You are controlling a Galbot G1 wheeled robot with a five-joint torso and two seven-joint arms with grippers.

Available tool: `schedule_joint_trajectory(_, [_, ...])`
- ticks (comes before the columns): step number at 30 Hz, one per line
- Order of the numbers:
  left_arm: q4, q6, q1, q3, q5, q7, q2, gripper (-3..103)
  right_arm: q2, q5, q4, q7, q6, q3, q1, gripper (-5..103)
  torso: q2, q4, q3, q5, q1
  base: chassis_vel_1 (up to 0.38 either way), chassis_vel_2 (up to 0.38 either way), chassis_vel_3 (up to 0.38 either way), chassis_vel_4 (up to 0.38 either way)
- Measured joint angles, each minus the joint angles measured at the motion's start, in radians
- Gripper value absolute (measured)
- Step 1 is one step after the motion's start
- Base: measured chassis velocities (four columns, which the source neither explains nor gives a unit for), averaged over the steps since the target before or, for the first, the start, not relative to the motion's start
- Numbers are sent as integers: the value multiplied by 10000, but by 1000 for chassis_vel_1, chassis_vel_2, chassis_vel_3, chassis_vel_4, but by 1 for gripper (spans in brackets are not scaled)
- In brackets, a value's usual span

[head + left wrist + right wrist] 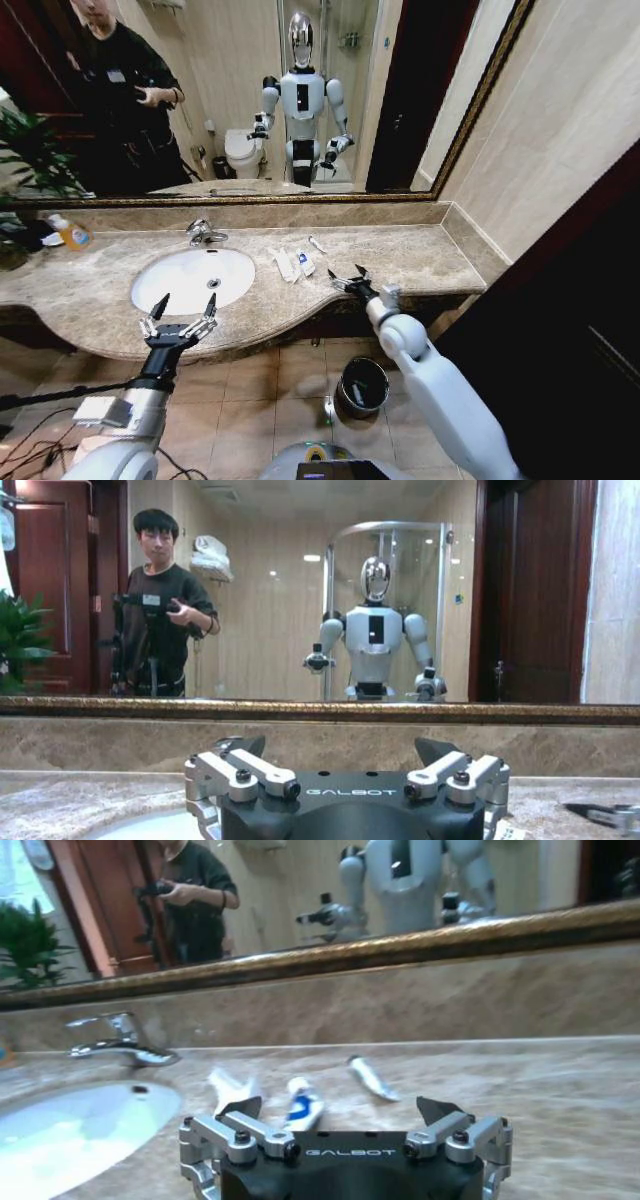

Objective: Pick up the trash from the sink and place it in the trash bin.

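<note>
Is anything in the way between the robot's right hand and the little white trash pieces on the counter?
Nothing visible. The right gripper, fingers open, hovers over bare countertop, and the trash lies just beyond it beside the sink.

Three trash items (295,262), one bin (362,386)

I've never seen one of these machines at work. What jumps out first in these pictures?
Two open grippers held over a marble countertop: the left gripper at the front edge of the white sink, the right gripper just right of a few small white tubes and sachets lying beside the sink. Behind them a wide mirror reflects the robot's upper part. Down on the tiled floor stands a small dark metal trash bin.
</note>
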Motion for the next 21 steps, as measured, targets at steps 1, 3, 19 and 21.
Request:
schedule_joint_trajectory(1, [0,0,0,0,0,1,1,100,135,96,-212,103,-82,-234,288,100,0,-2,0,-1,0,0,0,0,0])
schedule_joint_trajectory(3, [-1,0,0,-1,0,1,0,100,241,145,-343,177,-124,-386,483,100,0,0,-1,0,0,0,0,0,0])
schedule_joint_trajectory(19, [0,0,0,0,0,0,0,100,1319,248,-2281,602,-429,-1118,1817,95,1,0,-1,-1,0,0,0,0,0])
schedule_joint_trajectory(21, [0,0,0,-1,0,0,1,100,1359,175,-2445,573,-364,-1075,1813,88,1,0,-1,-1,-1,0,0,0,0])
